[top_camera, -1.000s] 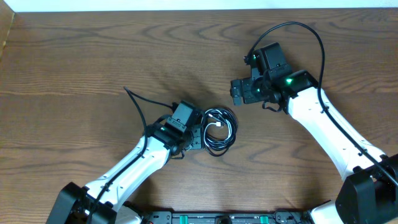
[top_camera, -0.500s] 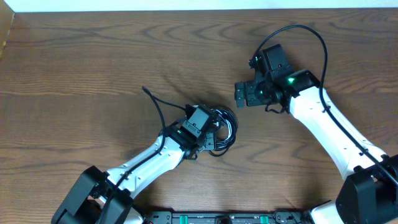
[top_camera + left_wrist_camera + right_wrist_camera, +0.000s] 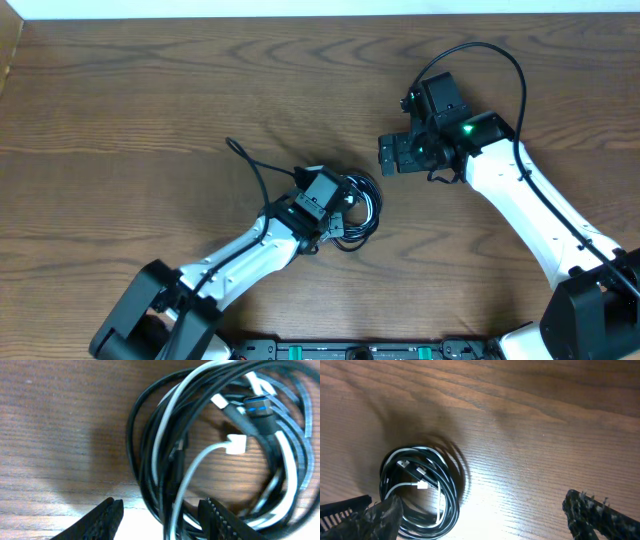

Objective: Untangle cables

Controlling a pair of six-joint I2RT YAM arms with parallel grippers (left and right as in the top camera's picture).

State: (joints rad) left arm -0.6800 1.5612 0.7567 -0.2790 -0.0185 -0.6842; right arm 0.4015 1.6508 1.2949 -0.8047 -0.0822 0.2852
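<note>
Partly, the tangled coil of thin black and white cables is covered from overhead by the left arm's wrist, and which strand crosses which cannot be made out. In the left wrist view its lower edge is cut off; a blue-tongued black plug and a white plug lie among the loops. It rests near the middle of the brown wood-grain desk. The left end effector reaches low over the coil's left side, fingers apart, with several strands between them, unpinched. The right end effector hovers well apart, fingers spread wide.
</note>
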